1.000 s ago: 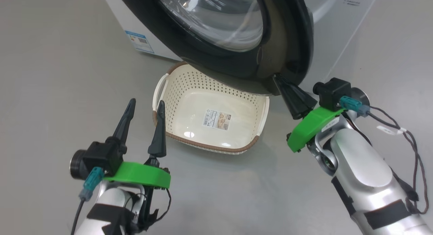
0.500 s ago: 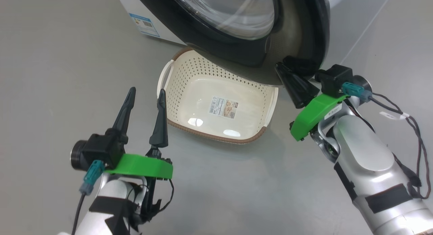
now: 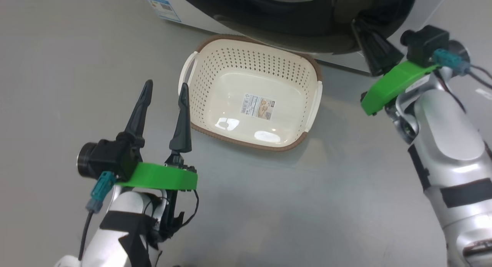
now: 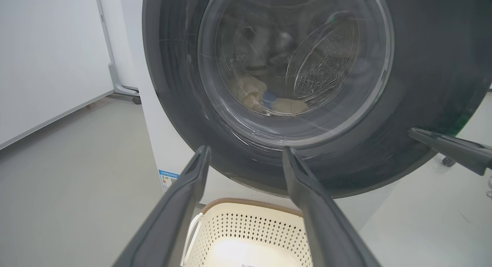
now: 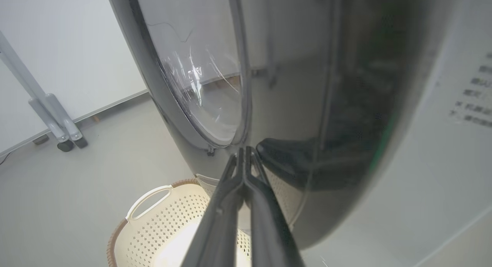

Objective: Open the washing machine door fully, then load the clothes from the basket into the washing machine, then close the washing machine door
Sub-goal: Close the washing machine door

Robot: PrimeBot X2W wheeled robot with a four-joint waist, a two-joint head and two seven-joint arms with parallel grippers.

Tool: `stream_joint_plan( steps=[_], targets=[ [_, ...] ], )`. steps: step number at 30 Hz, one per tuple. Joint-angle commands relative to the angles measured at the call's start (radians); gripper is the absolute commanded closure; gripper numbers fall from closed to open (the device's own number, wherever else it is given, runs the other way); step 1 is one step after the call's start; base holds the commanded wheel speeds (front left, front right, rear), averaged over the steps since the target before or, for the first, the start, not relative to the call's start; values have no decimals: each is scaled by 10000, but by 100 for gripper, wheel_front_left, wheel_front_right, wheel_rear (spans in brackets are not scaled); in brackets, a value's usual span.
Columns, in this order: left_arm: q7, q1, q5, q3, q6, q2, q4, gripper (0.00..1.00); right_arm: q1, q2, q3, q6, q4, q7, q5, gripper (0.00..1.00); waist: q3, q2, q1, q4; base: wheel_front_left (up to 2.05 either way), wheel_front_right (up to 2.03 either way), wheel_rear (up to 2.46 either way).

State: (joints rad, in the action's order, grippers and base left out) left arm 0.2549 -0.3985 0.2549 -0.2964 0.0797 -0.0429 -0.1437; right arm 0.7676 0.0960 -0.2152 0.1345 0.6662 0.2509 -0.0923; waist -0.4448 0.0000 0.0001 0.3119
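Note:
The cream basket (image 3: 215, 63) stands on the floor in front of the washing machine (image 3: 184, 13), holding nothing but its label sticker. The washing machine door (image 3: 288, 25) is still partly open, at an angle to the machine's front. Through its glass, the pale clothes (image 4: 253, 94) with a blue patch lie in the steel drum. My right gripper (image 3: 363, 30) is shut, its tips pressed on the door's glossy black rim (image 5: 292, 105) at the lower right. My left gripper (image 3: 163, 92) hangs open and holds nothing, just left of the basket's white handle.
Grey floor spreads all round the basket. A wheeled metal stand (image 5: 57, 125) stands by the white wall left of the machine. A small caster (image 4: 447, 161) sits on the floor to the machine's right.
The door has swung in toward the machine with my shut right gripper following its rim, uncovering the whole basket. The head camera shifted. My left gripper stayed open and still.

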Motion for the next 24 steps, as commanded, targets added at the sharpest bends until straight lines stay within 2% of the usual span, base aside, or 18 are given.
stream_joint_plan(
  steps=[1,13,24],
  targets=[
    [68,-269,-77,374,44,-108,412,0,508,-5,57,-38,-338,107,61,100,-112,0,-1,53,0,0,0],
    [68,-502,136,116,-4,-77,580,0,1889,347,1060,-38,343,108,390,100,-537,0,-1,354,0,0,0],
    [68,-526,94,130,-70,-75,578,0,1687,182,1240,-38,293,108,426,100,-453,0,-1,276,0,0,0]
  ],
)
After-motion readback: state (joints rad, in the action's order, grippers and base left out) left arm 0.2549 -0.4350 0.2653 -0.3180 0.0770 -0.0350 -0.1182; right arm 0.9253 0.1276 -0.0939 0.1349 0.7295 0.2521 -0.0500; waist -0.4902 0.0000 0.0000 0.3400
